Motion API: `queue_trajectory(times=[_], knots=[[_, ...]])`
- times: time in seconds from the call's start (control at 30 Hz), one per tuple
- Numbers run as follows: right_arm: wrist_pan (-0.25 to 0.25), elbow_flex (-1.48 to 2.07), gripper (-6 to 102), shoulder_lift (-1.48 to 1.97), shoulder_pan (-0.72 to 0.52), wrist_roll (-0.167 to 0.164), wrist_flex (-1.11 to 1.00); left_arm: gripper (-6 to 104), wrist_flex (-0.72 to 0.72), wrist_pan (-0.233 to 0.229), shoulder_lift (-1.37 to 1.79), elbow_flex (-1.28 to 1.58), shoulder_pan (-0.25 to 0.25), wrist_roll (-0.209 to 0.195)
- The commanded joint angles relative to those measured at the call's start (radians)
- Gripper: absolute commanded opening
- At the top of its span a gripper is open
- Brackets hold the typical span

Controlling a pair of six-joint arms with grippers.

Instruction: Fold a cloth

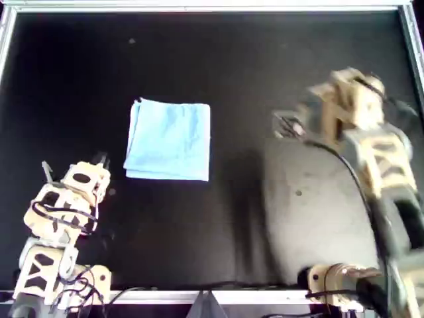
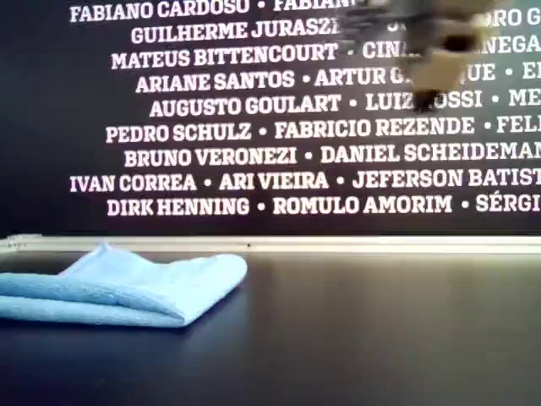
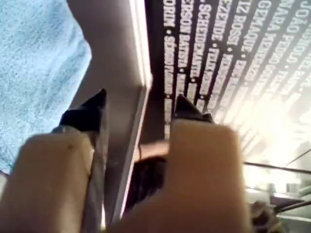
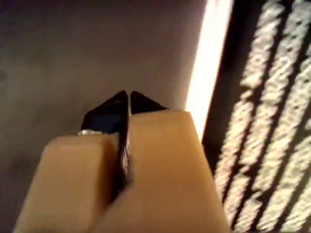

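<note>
Setting: robot demonstration or lab bench. Evidence — black matte tabletop [image 1: 252, 79] with a pale metal edge rail [image 1: 199, 6]; dark back wall [image 2: 51, 101] printed with rows of people's names in white capitals — a credits-style display panel.

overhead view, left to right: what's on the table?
Left gripper, open, at the overhead view's lower left → the cloth, folded and lying flat, touched by neither arm → right gripper, shut and empty, blurred, at the overhead view's right.
</note>
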Motion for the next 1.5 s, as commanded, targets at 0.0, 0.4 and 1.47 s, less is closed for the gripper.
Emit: queue_trajectory(times=[0.0,0.4,1.47], knots=[[-0.009,0.15,0,0.213,-0.057,0.006,-0.011,49,-0.002,0.005,-0.002,-0.015,0.002,-0.003],[0.009,0.773,0,0.603,-0.141,-0.003,-0.517,49,-0.002,0.005,-0.002,-0.015,-0.003,-0.003],[0.008,1.373,0,1.167,-0.224,-0.003,-0.982,49,-0.002,0.005,-0.009,-0.015,0.005,-0.003]])
